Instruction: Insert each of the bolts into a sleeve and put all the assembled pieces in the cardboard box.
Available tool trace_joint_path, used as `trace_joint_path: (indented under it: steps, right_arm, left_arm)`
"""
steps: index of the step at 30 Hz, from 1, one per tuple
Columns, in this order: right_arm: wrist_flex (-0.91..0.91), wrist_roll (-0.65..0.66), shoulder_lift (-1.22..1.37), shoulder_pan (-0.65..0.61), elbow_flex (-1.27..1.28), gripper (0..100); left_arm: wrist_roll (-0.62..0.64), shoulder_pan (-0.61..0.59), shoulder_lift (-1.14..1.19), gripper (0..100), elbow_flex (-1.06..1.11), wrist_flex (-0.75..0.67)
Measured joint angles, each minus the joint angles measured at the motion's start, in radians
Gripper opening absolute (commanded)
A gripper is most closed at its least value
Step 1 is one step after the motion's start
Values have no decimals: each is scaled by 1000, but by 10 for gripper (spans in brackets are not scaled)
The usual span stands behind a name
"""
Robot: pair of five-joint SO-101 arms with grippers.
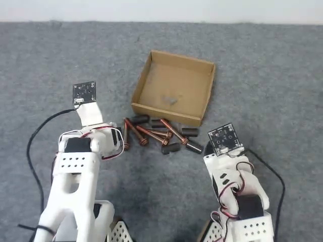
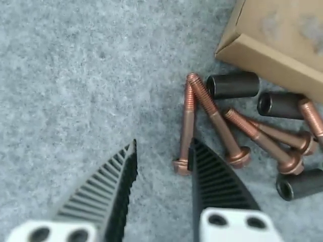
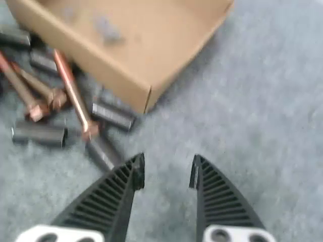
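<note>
Several copper bolts [image 1: 151, 133] and black sleeves [image 1: 171, 147] lie loose in a heap on the grey carpet, just in front of the cardboard box [image 1: 143, 83]. My left gripper [image 2: 164, 148] is open above the carpet, and one finger [image 2: 212, 176] sits beside the head of the nearest bolt [image 2: 187, 126]. More bolts [image 2: 257, 138] and sleeves [image 2: 232, 84] lie beyond it, by the box corner [image 2: 262, 53]. My right gripper [image 3: 167, 166] is open over bare carpet near the box corner [image 3: 144, 96]. A sleeve [image 3: 103, 151] lies close to its one finger, and a bolt [image 3: 70, 93] lies farther off.
The left arm [image 1: 75, 166] and the right arm [image 1: 237, 191] stand on either side of the heap. Inside the box there is a small grey mark [image 1: 171, 99]. Black cables [image 1: 35, 136] trail over the carpet beside each arm. A pale wall edge runs along the back.
</note>
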Motion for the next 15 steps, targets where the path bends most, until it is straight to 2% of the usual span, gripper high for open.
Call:
trace_joint_path:
  steps: [8,12,15]
  right_arm:
    - [12,43,460,0,-264,137]
    - [101,110,709,-15,-411,137]
    - [218,115,861,-61,-496,137]
  left_arm:
    - [0,0,0,163,26,-40]
    - [0,0,0,163,43,-69]
    - [0,0,0,163,43,-71]
